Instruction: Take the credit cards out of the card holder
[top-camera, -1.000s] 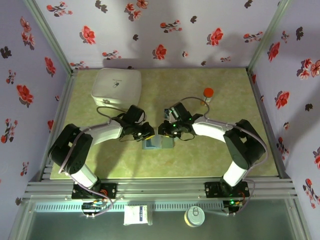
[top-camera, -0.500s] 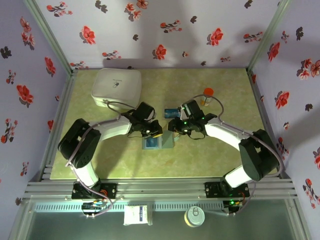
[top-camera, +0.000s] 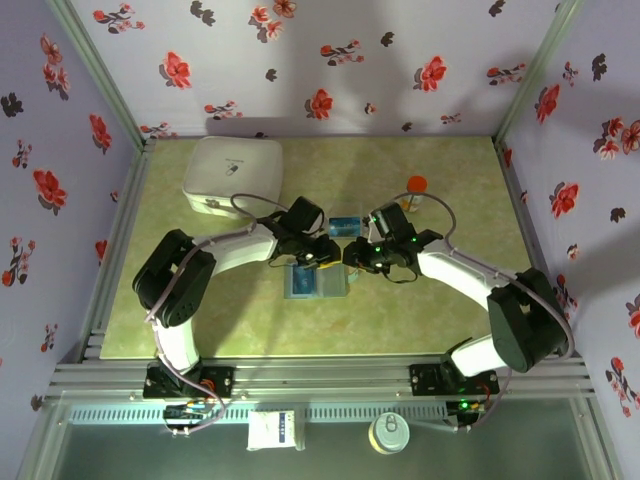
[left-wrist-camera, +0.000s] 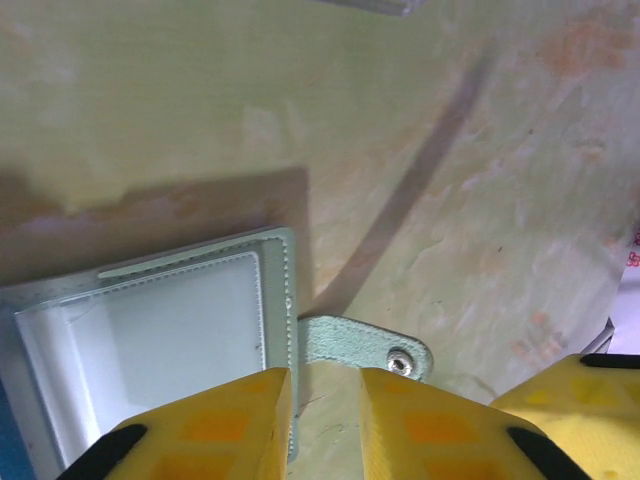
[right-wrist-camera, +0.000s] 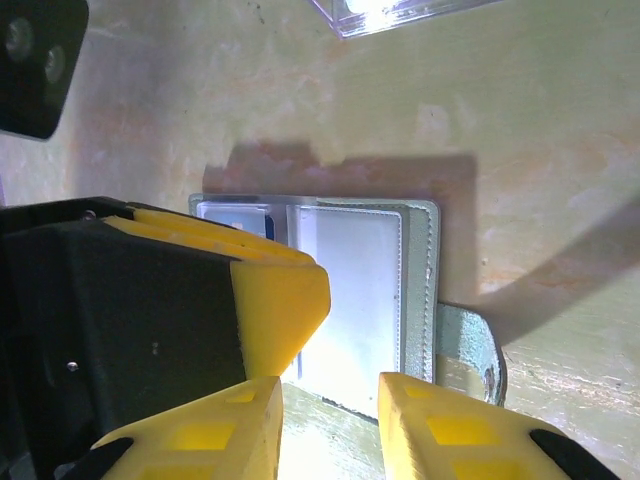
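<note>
In the top external view, the card holder (top-camera: 315, 283) is seen lying open on the table (top-camera: 430, 310), nearest the arm bases. A blue card (right-wrist-camera: 240, 218) is glimpsed in its pocket and is judged not yet removed. Just beyond, the left gripper (top-camera: 324, 256) and right gripper (top-camera: 354, 258) are held slightly parted, nothing gripped. Farther back, a loose card (top-camera: 345, 222) appears to have been laid out.
</note>
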